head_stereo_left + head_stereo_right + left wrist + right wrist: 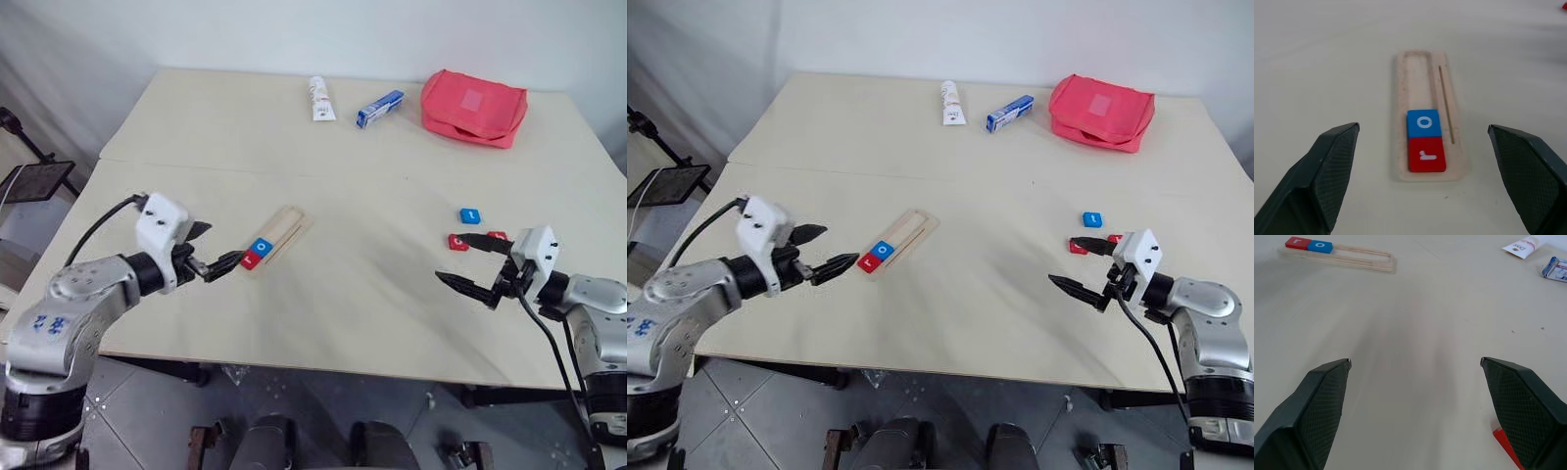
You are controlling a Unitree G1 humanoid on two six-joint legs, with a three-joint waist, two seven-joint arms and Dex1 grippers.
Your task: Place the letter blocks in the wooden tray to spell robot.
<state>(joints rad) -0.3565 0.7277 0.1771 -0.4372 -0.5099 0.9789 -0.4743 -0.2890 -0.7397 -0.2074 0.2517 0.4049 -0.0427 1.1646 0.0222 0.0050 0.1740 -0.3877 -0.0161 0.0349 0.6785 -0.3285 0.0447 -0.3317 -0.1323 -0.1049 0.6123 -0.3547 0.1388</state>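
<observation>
Letter blocks occupy two areas of the pale table (343, 304). Two sit in the wooden tray (284, 232), which lies diagonally left of the table's centre: a red "r" block (1426, 154) at the tray's near end and a blue "o" block (1423, 123) touching it on the far side, with the remaining length of the tray unfilled. Three more blocks lie loose toward the right edge: a blue block (471, 214), a red block (458, 241) nearer the robot, and a second red block (498, 236) partly hidden behind the right arm. Left gripper (208, 252) is held just beside the tray's near end, fingers spread wide and holding nothing. Right gripper (474, 262) stands next to the loose red blocks, likewise spread wide and empty. Along the far edge lie a white tube (320, 98), a blue-and-white box (380, 108) and a red pouch (473, 106).
</observation>
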